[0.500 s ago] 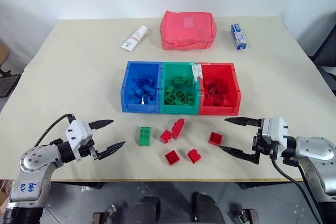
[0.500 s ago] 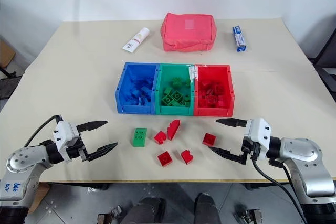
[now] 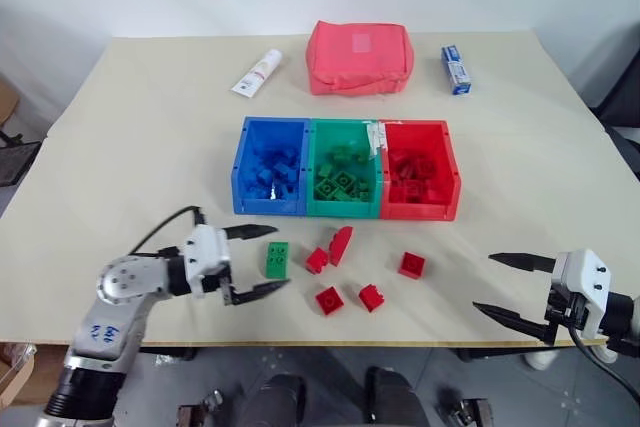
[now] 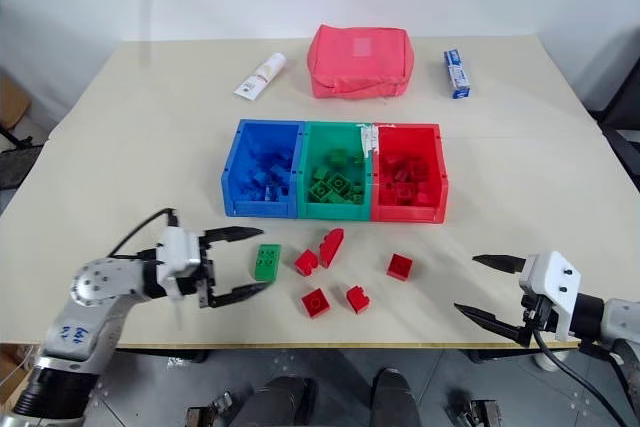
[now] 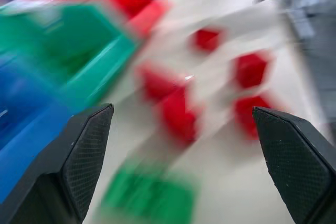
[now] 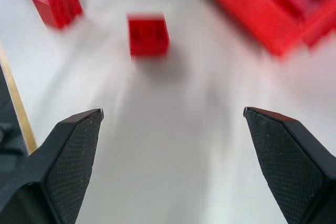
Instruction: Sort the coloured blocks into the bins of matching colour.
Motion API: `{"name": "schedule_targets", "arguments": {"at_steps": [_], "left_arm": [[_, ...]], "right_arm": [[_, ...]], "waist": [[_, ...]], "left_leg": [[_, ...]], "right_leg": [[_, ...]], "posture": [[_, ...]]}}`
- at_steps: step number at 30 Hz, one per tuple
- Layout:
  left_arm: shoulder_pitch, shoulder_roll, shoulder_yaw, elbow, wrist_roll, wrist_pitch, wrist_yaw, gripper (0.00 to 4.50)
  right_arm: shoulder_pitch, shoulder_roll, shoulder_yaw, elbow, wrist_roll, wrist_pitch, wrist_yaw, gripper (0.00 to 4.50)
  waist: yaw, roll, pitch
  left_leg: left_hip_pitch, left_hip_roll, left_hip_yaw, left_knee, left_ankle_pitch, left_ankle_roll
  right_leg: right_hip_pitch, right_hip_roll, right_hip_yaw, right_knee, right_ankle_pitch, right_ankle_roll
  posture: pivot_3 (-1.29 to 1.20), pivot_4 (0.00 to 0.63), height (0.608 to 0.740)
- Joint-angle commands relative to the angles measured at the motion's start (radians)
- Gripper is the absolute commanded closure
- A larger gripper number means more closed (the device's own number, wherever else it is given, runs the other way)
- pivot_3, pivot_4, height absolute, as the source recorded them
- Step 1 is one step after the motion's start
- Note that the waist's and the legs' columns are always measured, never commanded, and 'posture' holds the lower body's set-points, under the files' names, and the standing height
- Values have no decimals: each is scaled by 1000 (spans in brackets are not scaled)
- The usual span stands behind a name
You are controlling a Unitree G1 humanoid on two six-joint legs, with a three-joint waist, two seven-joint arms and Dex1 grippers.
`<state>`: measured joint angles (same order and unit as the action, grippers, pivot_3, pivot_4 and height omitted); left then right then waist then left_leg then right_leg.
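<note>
Inside, blue (image 3: 268, 169), green (image 3: 343, 175) and red bins (image 3: 419, 172) hold matching bricks

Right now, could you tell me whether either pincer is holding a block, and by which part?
Nothing is held. The left pincer stands open beside the green block, not touching it, and the right pincer is open over bare table.

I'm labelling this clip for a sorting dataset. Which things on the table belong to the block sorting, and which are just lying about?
Part of the job:
- small green studded plastic brick
- five small red studded plastic bricks loose on the table
- three joined open plastic bins: blue bin, green bin, red bin

Just lying about:
- large red fabric pouch
- white tube
- small blue-and-white box
</note>
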<state>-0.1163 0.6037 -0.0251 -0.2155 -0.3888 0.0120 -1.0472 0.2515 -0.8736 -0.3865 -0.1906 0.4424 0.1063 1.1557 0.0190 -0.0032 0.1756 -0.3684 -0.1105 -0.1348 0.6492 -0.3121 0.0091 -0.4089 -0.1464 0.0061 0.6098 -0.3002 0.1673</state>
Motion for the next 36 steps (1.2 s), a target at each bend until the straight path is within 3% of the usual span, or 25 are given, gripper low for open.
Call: {"name": "schedule_targets", "arguments": {"at_steps": [1, 6, 12, 15, 22, 27, 29, 33, 36], "left_arm": [[-3, 5, 2, -28, -16, 8, -7, 20], [17, 36, 65, -12, -41, 20, -8, 20], [51, 59, 98, -37, -49, 30, -9, 20], [57, 55, 99, -60, -57, 44, 0, 0], [40, 18, 105, -84, -104, 92, 37, 0], [9, -21, 118, -82, -122, 133, 103, 0], [-30, -70, 147, -66, -120, 160, 209, 0], [-57, -107, 175, -58, -124, 193, 274, 0], [-53, -100, 176, -67, -123, 202, 261, 0]], "right_arm": [[-49, -9, 73, -75, -1, 104, -47, 0], [-235, 41, 275, -158, -37, 291, -163, 0], [-407, 84, 441, -101, -148, 407, -262, 0], [-434, 75, 463, -73, -175, 400, -257, 652], [-419, 67, 407, -117, -122, 403, -216, 2996], [-491, 140, 295, -137, 14, 452, -254, 3015], [-647, 200, 255, -60, 22, 493, -364, 3015], [-850, 250, 282, 155, -113, 424, -497, 3015], [-929, 264, 321, 283, -144, 367, -462, 3015]], "waist": [[-3, 0, 0], [-17, 0, 0], [-1, 0, 0], [9, 0, 0], [7, 0, 0], [3, -1, 0], [-4, 0, 1], [-13, -2, 0], [-8, -2, 0]], "left_leg": [[0, 2, 2, 0, 0, -1], [1, 5, 5, 1, 1, -3], [-1, 2, 4, 1, -1, 0], [-2, 0, 4, 1, -3, 3], [-2, 1, 5, 1, -5, 3], [-2, 2, 6, 4, -4, 3], [-1, 3, 7, 4, -4, 2], [-1, 3, 9, 4, -1, -1], [-1, 4, 7, 2, -1, -1]], "right_leg": [[-1, 1, 0, 0, 0, 0], [-2, 3, 0, 1, 2, -3], [-4, 0, 0, 1, 3, -4], [-4, -1, 0, -1, 3, -4], [-4, 0, 0, -3, 3, -3], [-4, 0, 0, -1, 4, -2], [-3, 1, 0, 0, 4, -2], [-4, 1, 0, 1, 8, -2], [-5, 2, -1, 1, 7, -5]], "posture": [[0, 150, 740], [0, 150, 740], [0, 150, 740], [0, 150, 740], [0, 150, 740], [0, 150, 740], [0, 150, 740], [0, 150, 740], [0, 150, 740]]}}
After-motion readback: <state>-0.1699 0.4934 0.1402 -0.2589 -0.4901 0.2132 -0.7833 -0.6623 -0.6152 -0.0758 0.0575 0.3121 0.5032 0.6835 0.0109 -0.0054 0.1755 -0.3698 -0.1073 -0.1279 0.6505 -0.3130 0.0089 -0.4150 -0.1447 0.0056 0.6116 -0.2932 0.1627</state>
